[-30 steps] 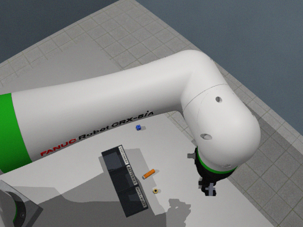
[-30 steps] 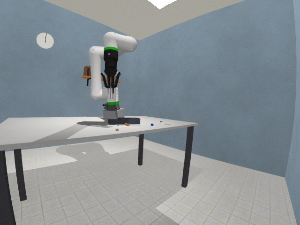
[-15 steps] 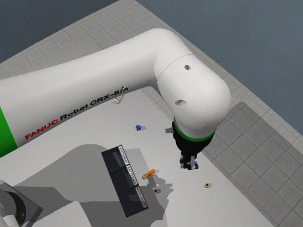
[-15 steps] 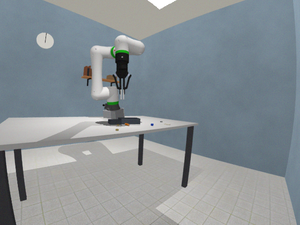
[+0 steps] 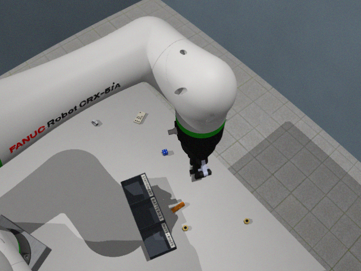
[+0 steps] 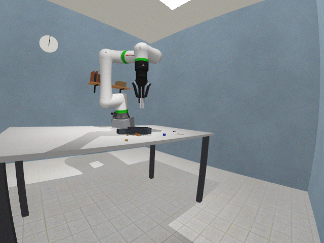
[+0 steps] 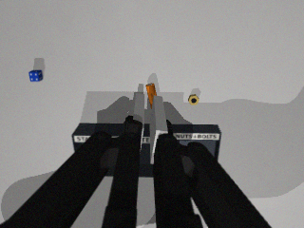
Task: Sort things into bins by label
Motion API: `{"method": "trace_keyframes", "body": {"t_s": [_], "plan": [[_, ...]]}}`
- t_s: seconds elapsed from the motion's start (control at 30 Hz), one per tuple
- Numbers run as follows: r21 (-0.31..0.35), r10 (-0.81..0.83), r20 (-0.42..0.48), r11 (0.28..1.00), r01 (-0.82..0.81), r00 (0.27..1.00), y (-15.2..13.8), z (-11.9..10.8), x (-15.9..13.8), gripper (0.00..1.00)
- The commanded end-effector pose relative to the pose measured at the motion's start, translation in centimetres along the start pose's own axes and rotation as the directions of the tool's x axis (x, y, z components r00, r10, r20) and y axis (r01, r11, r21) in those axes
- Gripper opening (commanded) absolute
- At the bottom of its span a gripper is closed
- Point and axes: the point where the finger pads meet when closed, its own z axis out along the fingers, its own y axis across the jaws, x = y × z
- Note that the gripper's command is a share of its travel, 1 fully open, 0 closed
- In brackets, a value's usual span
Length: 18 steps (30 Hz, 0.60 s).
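Now, with the tool (image 6: 141,105) pressed together on nothing high above the table (image 5: 233,250), it should spread wide — then descend squarely over the orange battery (image 5: 177,206) beside the bins (image 5: 136,208).

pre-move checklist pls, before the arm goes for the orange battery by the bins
1. Pincer empty: ok, fingers shut on nothing.
2. Pincer open for a grasp: not ok, shut.
3. Height: ok, high above the table, free to travel.
4. Orange battery reachable: ok, lies flat beside the bin row, apart from its wall.
5. BATTERIES label located: ok, middle bin.
6. Bins flat on the table: ok, as far as the top and exterior views show.
7. Nearest brass nut out of the way: ok, apart from the battery.
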Motion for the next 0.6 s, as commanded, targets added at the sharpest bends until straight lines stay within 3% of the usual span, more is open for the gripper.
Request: {"method": "trace_keyframes", "body": {"t_s": [0.0, 0.57], "plan": [[0.000, -0.010, 0.000, 1.000, 0.010, 1.000, -1.9, 0.0, -1.4, 0.15], [-0.024, -0.253, 0.024, 0.967, 0.254, 0.967, -8.8, 0.4, -8.6, 0.15]]}}
